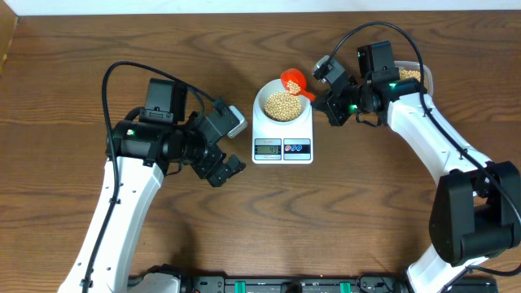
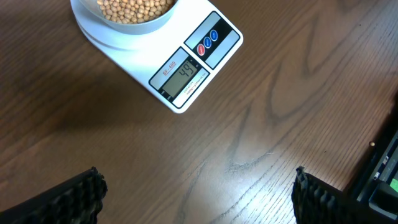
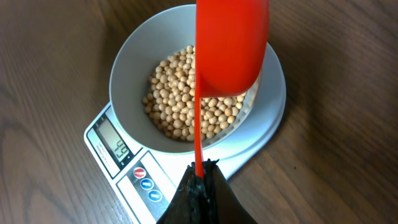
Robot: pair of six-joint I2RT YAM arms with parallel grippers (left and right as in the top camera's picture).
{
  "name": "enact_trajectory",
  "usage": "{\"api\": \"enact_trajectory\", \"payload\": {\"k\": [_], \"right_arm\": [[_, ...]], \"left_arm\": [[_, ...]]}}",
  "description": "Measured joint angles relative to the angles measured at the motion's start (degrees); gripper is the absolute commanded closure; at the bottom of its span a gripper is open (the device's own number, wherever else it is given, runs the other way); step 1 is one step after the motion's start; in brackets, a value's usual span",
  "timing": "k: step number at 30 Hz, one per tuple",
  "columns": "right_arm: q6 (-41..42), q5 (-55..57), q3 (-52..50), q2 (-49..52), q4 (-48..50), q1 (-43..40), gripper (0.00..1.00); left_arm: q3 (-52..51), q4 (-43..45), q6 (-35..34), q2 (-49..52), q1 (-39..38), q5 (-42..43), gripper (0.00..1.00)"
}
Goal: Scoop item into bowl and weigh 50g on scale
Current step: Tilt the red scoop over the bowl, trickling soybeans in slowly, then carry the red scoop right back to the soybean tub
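Note:
The white scale (image 1: 282, 147) sits mid-table with the bowl (image 1: 262, 99) on its plate, well filled with tan beans (image 1: 282, 106). My right gripper (image 1: 334, 102) is shut on the thin handle of a red scoop (image 1: 294, 80), which hangs tilted over the bowl's far right rim with a few beans in it. In the right wrist view the scoop (image 3: 230, 50) covers part of the bowl (image 3: 134, 62) and the beans (image 3: 177, 96). The scale's display (image 2: 185, 77) reads 49. My left gripper (image 1: 224, 167) is open and empty over bare wood, left of the scale.
A container holding more beans (image 1: 411, 75) shows partly behind my right arm at the far right. A black rail runs along the table's front edge (image 1: 269, 285). Brown wood surrounds the scale (image 2: 205, 46).

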Motion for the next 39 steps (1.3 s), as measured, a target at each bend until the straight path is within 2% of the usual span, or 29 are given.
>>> {"api": "enact_trajectory", "payload": {"k": [7, 20, 39], "right_arm": [[0.15, -3.74, 0.0, 0.0, 0.0, -0.02, 0.99], [6.4, -11.3, 0.0, 0.0, 1.14, -0.63, 0.99], [12.85, -22.29, 0.0, 0.0, 2.36, -12.85, 0.99]], "left_arm": [[0.0, 0.0, 0.02, 0.0, 0.0, 0.0, 0.02], [0.0, 0.0, 0.02, 0.0, 0.0, 0.0, 0.02], [0.0, 0.0, 0.02, 0.0, 0.0, 0.0, 0.02]]}}
